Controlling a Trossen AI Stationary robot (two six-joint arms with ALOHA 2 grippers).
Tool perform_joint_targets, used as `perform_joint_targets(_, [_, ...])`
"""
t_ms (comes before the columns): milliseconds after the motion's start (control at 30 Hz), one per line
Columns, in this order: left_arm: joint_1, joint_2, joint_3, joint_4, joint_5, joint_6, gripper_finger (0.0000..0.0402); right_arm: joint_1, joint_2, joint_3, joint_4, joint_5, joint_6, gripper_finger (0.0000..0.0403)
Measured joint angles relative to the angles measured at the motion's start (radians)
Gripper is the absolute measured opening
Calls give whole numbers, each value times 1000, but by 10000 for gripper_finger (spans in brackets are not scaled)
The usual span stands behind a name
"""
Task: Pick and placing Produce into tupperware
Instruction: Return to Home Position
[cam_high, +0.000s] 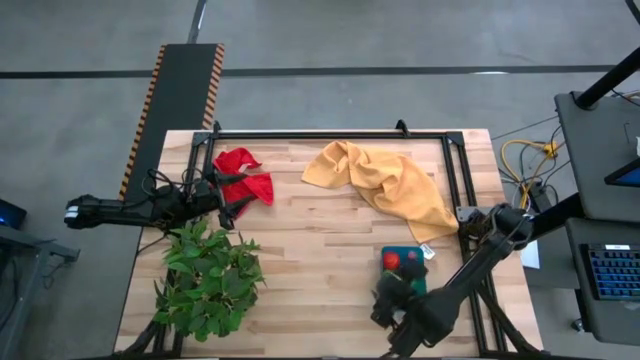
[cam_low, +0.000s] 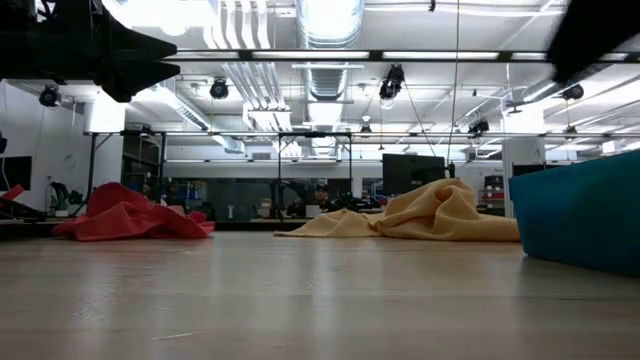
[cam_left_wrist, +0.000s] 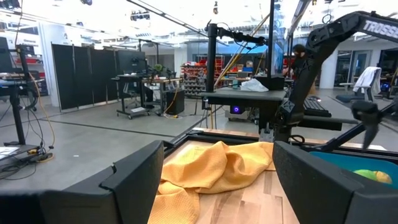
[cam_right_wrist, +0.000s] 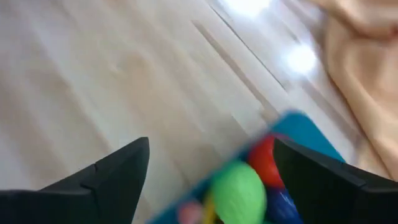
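So, going left to right: my left gripper (cam_high: 232, 200) hangs by the red cloth (cam_high: 245, 175), fingers spread with nothing in them, well apart from the action. The tupperware (cam_high: 390, 251) sits on the table's right side with produce (cam_right_wrist: 239, 190) inside (I can make out a green piece and a red one). My right gripper (cam_right_wrist: 211, 155) is just beside it, fingers wide and empty. The bin lies straight ahead of it, so I reckon that arm only needs to back off.

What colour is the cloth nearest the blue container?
Yellow; the crumpled cloth shows best in the high view.
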Motion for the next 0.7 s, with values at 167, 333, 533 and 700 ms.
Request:
perform_joint_targets(167, [0, 0, 0, 0, 0, 0, 288, -13, -80, 0, 205, 80, -262, 315])
perform_joint_targets(333, [0, 0, 0, 0, 0, 0, 288, -21, -141, 0, 446, 87, -599, 292])
perform_joint_targets(533, [0, 0, 0, 0, 0, -1, 288, -42, -170, -2, 741, -121, -1015, 267])
perform_joint_targets(700, [0, 0, 0, 0, 0, 0, 288, -75, -171, -12, 934, -485, -1330, 243])
